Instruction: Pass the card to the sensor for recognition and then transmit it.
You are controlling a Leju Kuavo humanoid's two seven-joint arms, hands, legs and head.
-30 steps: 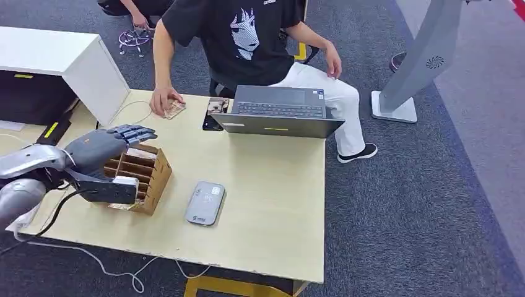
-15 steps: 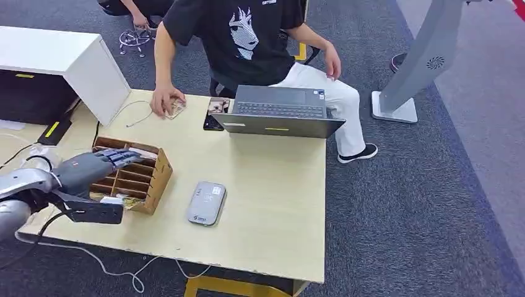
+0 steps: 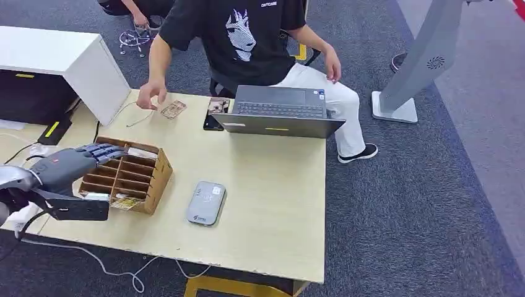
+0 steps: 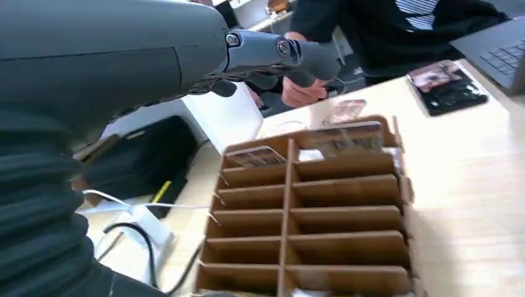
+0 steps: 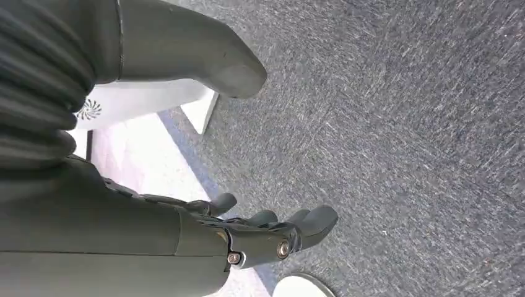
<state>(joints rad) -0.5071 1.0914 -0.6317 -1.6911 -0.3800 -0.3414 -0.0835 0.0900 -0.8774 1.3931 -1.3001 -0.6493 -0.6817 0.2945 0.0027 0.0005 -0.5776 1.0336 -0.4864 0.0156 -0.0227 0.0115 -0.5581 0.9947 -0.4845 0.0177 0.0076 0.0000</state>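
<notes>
A brown cardboard divider box (image 3: 133, 176) stands on the table's left part, with cards standing in its far slots (image 4: 343, 139) (image 4: 257, 156). One loose card (image 3: 173, 109) lies on the table past the box, just under a person's raised hand (image 3: 150, 94). The flat grey sensor (image 3: 205, 202) lies right of the box. My left hand (image 3: 65, 170) hovers at the box's left edge, its fingers (image 4: 278, 52) stretched out over the slots and the thumb held apart, holding nothing. My right hand (image 5: 260, 232) hangs above the carpet with loosely spread fingers, empty.
A person sits behind the table at a grey laptop (image 3: 278, 111), with a black phone (image 3: 213, 116) beside it. A white cabinet (image 3: 62, 62) stands at the far left. Cables (image 3: 37, 151) run along the table's left edge. A grey stand (image 3: 421, 62) rises at the right.
My left hand has drawn back leftward and lower, from over the box to its left edge. The person's hand has lifted off the loose card, which stays on the table.
</notes>
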